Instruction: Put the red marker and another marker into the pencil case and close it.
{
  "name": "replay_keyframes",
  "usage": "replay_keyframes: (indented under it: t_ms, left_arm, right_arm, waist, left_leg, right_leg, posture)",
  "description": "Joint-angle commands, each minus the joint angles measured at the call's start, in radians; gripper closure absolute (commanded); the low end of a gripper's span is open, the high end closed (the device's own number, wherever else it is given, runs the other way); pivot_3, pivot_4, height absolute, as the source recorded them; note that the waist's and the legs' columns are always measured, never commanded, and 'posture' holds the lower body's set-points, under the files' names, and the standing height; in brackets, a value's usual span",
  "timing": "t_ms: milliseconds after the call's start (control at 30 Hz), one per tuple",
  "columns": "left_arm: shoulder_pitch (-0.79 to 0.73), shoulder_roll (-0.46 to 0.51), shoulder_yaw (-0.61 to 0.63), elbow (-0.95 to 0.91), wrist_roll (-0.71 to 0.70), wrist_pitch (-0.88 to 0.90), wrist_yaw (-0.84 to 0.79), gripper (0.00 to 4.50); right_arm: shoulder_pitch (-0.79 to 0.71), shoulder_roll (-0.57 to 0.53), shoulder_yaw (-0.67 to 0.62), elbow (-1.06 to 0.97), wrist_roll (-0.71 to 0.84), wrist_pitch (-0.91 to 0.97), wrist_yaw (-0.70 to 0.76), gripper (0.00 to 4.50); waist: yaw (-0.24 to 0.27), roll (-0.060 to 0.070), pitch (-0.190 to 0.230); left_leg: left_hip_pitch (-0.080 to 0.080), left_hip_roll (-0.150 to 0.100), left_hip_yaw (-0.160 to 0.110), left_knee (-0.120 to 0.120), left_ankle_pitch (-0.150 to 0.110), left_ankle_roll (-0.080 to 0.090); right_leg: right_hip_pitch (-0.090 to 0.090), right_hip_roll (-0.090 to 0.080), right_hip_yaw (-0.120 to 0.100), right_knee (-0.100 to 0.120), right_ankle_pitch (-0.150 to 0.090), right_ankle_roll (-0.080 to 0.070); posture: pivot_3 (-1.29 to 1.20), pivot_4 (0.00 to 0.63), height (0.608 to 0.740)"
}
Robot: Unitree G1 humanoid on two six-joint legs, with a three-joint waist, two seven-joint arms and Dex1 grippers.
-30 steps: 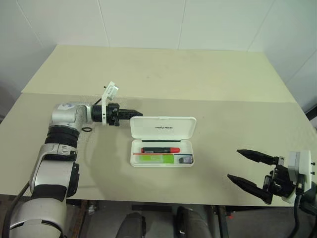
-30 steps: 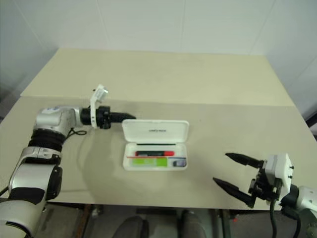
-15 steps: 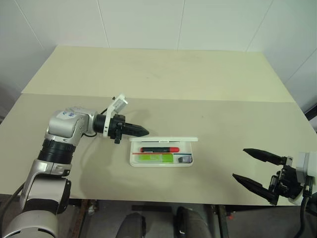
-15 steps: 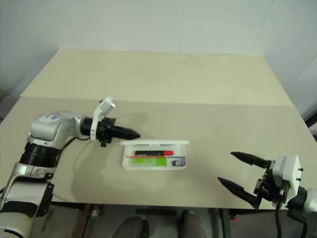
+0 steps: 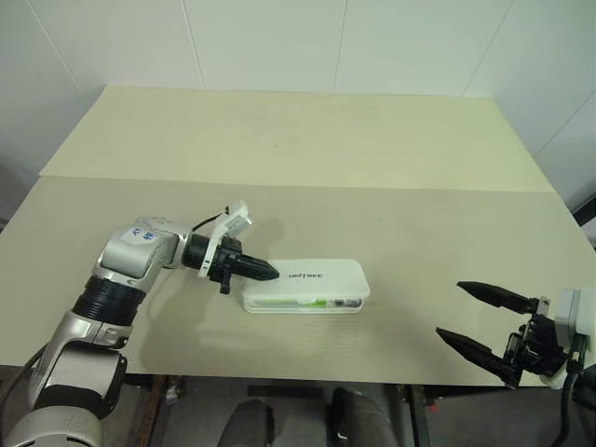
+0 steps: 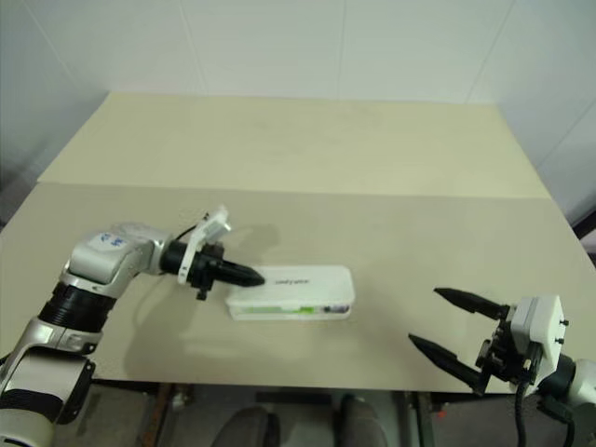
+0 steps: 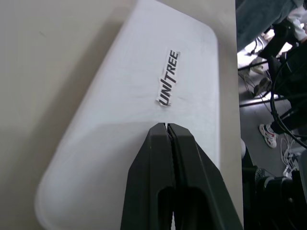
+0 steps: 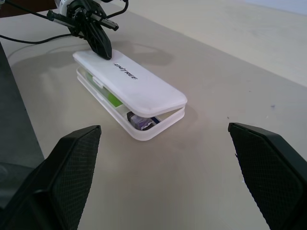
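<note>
The white pencil case (image 5: 307,279) lies near the table's front middle, its "UNITREE" lid (image 7: 144,86) folded down over the tray with a narrow gap left along the front. My left gripper (image 5: 270,273) is shut, holding nothing, and its tip rests on the lid's left end (image 8: 98,50). Through the gap the lime-green marker (image 8: 112,99) shows inside the tray. The red marker is hidden under the lid. My right gripper (image 5: 449,309) hangs open with nothing in it at the front right, well clear of the case.
A small purple-grey stubby piece (image 8: 139,120) sits in the case's right end. The beige table (image 5: 307,149) stretches back to a white tiled wall, with a seam across its middle. The front edge runs just below the case.
The lid swung from upright down onto the tray, leaving a thin gap. My left gripper came down and toward the front with it. The right gripper stayed put.
</note>
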Motion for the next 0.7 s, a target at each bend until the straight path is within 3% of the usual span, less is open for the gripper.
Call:
replay_keyframes:
  t_ms: [33,567,700]
  left_arm:
    - [0.018,0.024,-0.037,-0.058,-0.006,0.016,-0.014,4.46]
    - [-0.009,0.034,-0.177,0.05,0.117,-0.092,0.024,4.46]
    - [-0.006,0.017,-0.168,0.048,0.129,-0.161,0.042,4.46]
  right_arm:
    - [0.031,-0.001,-0.053,-0.034,0.019,-0.029,0.033,0.0]
    - [0.017,0.012,-0.022,-0.022,-0.006,-0.051,0.01,0.0]
    - [0.009,0.013,-0.012,-0.016,-0.016,-0.055,0.004,0.0]
  waist:
    - [0.001,0.0,0.0]
    - [0.001,0.001,-0.001]
    - [0.001,0.003,-0.002]
  left_leg:
    - [0.0,0.0,0.0,0.0,0.0,0.0]
    - [0.009,0.0,-0.002,0.0,0.0,0.002]
    - [0.018,0.0,-0.004,-0.001,0.0,0.002]
  right_leg:
    - [0.0,0.0,0.0,0.0,0.0,0.0]
    - [0.006,0.0,0.001,0.0,-0.001,-0.002]
    - [0.016,-0.002,0.0,-0.003,-0.011,-0.02]
  posture:
    - [0.0,0.15,0.74]
    - [0.0,0.15,0.74]
    - [0.0,0.15,0.74]
